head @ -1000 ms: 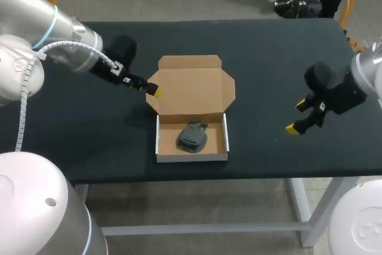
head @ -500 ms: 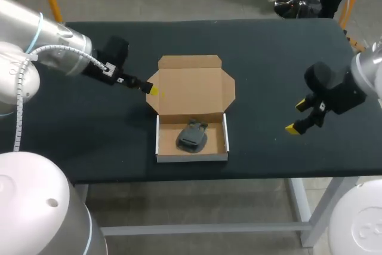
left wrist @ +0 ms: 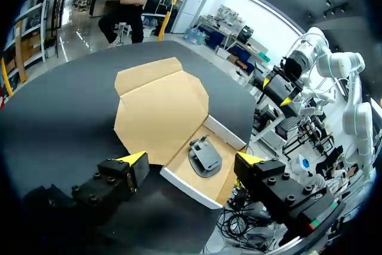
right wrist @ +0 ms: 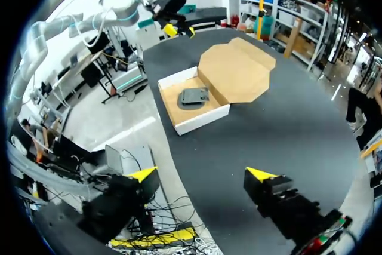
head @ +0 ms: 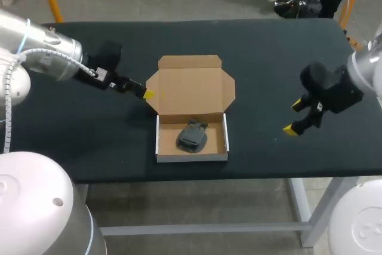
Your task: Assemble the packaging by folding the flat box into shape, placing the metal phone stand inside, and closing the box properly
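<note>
Stand (head: 191,136) sits in box (head: 192,157); lid (head: 190,85) lies flat toward the far edge of the desk (head: 268,58); left pincer (head: 147,94), open, apparently just beside its left flap; right pincer (head: 292,117), open, well apart.

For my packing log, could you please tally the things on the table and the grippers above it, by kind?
cardboard box: 1
phone stand: 1
grippers, namely left gripper and right gripper: 2
total: 4

dark cloth-topped table (head: 268,52); pale metal frame (head: 203,229)
</note>
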Available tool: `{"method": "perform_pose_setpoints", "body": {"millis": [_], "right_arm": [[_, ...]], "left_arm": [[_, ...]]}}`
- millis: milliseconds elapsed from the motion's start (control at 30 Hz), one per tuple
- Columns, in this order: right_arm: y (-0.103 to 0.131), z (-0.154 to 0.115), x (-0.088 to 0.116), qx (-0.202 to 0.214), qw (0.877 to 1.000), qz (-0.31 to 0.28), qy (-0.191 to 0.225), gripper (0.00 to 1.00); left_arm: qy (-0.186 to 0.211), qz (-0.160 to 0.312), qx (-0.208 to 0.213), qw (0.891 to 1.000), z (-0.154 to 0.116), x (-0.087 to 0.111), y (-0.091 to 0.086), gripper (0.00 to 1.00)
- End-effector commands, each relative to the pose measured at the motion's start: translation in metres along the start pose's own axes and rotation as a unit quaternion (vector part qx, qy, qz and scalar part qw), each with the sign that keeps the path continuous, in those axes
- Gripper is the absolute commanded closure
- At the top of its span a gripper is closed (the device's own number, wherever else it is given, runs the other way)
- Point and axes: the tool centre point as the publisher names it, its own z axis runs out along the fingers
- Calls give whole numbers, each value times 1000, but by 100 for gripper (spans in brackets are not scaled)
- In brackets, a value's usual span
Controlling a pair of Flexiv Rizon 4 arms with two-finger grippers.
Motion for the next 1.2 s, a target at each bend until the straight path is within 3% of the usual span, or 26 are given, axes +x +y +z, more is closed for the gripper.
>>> {"method": "perform_pose_setpoints", "body": {"millis": [33, 333, 500, 1200], "right_arm": [[14, -6, -6, 17, 999, -7, 39, 0], [34, -9, -13, 49, 995, -32, 79, 0], [46, -12, -20, 70, 992, -48, 88, 0], [87, -15, -44, 121, 981, -100, 113, 0]], "left_arm": [[21, 15, 12, 1000, -5, -14, 4, 0], [25, 48, 39, 998, -5, -32, 3, 0], [16, 41, 25, 999, 5, -50, 1, 0], [61, 22, -23, 998, 43, -112, -7, 0]]}}
